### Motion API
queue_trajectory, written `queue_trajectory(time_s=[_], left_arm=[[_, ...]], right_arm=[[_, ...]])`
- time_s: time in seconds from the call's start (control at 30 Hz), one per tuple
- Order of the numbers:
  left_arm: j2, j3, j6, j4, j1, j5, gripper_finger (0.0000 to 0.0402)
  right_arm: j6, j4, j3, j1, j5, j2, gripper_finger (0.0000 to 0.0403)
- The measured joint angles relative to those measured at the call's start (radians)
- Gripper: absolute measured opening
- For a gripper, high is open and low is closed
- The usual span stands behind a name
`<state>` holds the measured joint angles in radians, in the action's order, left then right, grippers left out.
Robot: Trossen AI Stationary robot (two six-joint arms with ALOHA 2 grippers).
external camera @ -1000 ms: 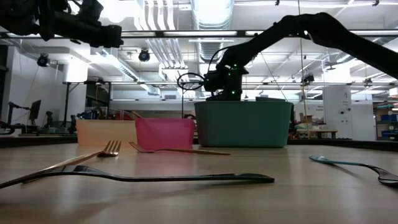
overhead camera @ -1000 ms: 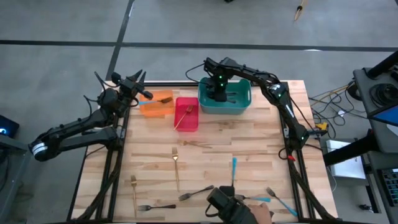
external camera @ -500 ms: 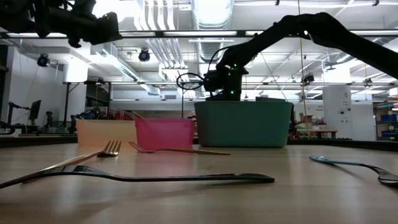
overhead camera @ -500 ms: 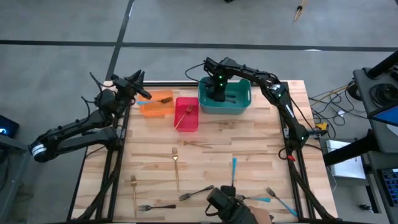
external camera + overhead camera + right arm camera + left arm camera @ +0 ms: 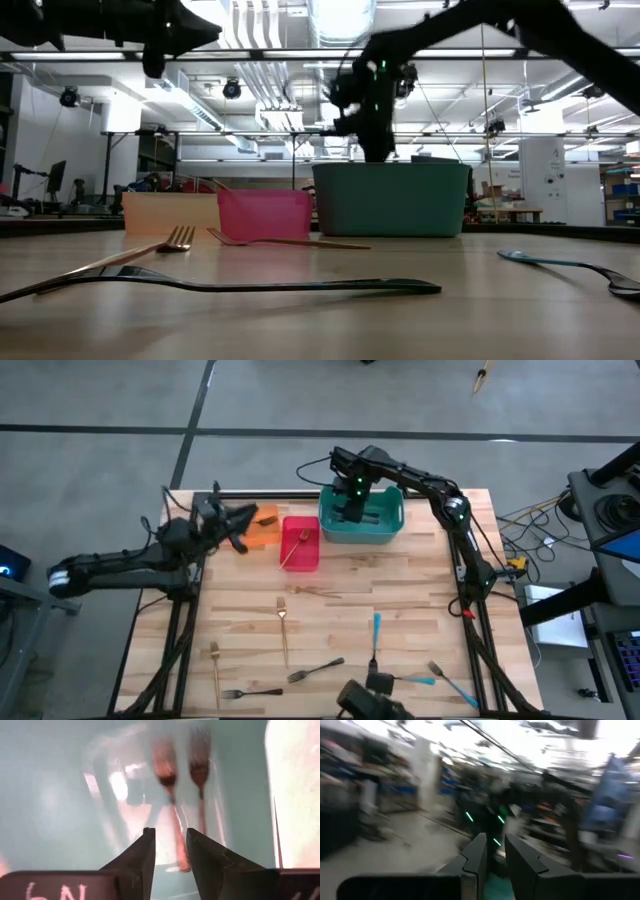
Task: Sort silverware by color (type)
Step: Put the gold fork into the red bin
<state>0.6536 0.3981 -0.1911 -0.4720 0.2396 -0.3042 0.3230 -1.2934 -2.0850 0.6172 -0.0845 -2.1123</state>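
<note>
You see only one bit of writing: pale handwritten marks on dark body of right gripper (image 5: 169,851), at lower edge of right wrist view. Left mark reads roughly "6N", possibly "GN"; view too soft to settle it. More strokes on gripper's other side, cut off, unreadable. No label or brand readable on teal bin (image 5: 361,517), red bin (image 5: 300,543), orange bin (image 5: 258,530) or desk (image 5: 400,595). Room behind in low view: signs too small for you to read.
</note>
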Motion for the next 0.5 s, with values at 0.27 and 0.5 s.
queue_trajectory(time_s=[0.27, 0.5], left_arm=[[0.031, 0.000, -0.257, 0.227, -0.229, -0.001, 0.0052], [0.052, 0.000, -0.414, 0.396, -0.430, -0.053, 0.0052]], right_arm=[[-0.156, 0.034, 0.016, -0.169, 0.023, 0.199, 0.0063], [-0.255, 0.132, 0.048, -0.402, 0.146, 0.320, 0.0035]])
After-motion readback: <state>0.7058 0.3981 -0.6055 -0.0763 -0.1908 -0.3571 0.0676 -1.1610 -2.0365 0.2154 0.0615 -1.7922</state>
